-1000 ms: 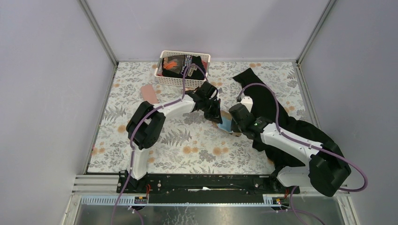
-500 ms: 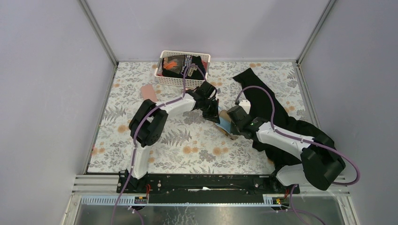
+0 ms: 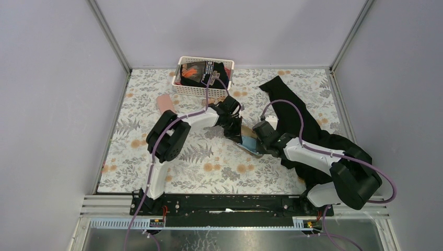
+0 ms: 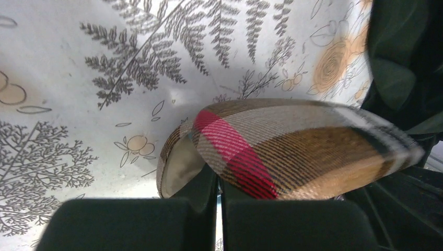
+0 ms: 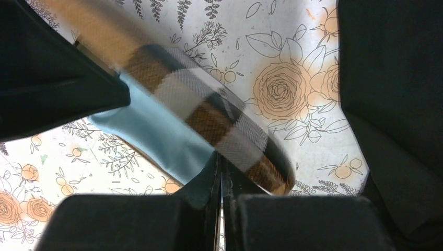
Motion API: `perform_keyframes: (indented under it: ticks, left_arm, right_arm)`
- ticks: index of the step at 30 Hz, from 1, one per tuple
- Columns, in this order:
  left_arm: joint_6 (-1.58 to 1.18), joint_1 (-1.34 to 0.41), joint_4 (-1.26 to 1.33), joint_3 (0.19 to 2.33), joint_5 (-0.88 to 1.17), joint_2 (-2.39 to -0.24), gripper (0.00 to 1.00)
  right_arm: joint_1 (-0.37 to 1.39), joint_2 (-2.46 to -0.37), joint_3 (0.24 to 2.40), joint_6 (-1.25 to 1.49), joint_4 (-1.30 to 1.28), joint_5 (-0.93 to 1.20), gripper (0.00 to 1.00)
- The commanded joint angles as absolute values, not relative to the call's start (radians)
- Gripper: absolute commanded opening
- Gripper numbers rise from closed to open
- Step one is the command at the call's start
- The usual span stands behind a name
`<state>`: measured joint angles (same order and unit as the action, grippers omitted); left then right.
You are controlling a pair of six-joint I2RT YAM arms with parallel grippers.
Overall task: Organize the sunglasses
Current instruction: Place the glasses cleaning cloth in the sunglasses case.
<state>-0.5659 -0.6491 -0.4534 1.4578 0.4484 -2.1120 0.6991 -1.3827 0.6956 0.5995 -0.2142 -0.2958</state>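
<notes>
A plaid oblong case (image 3: 251, 149) hangs between both grippers just above the floral table. In the left wrist view the plaid case (image 4: 292, 146) is partly open with its beige lining showing, and my left gripper (image 4: 220, 183) is shut on its edge. My right gripper (image 5: 221, 168) is shut on the case's (image 5: 209, 112) other end, right where a light-blue cloth (image 5: 151, 130) hangs from it. In the top view the left gripper (image 3: 236, 128) and right gripper (image 3: 256, 140) face each other closely. Neither pair of sunglasses shows clearly.
A white basket (image 3: 180, 87) holding dark items with an orange print stands at the back. A pink oblong case (image 3: 165, 103) lies left of it. A black cloth (image 3: 300, 117) stretches along the table's right side, under the right arm.
The right gripper has moved down nearer to the table. The plaid case and blue cloth between them have tilted and sunk a little towards the table.
</notes>
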Motion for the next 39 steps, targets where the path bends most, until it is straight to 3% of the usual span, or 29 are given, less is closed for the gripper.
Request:
perform_keyframes:
  ticks: [1,39]
  left_arm:
    - [-0.545,-0.656,-0.463,1.409,0.448,-2.077,0.0]
    - [-0.473,-0.692,-0.44,1.392,0.29,-2.05,0.0]
  right_arm:
    - [0.692,-1.394,0.695,0.596,-0.186,-0.289,0.0]
    - [0.693,-1.39,0.609,0.637,-0.129,-0.295,0.0]
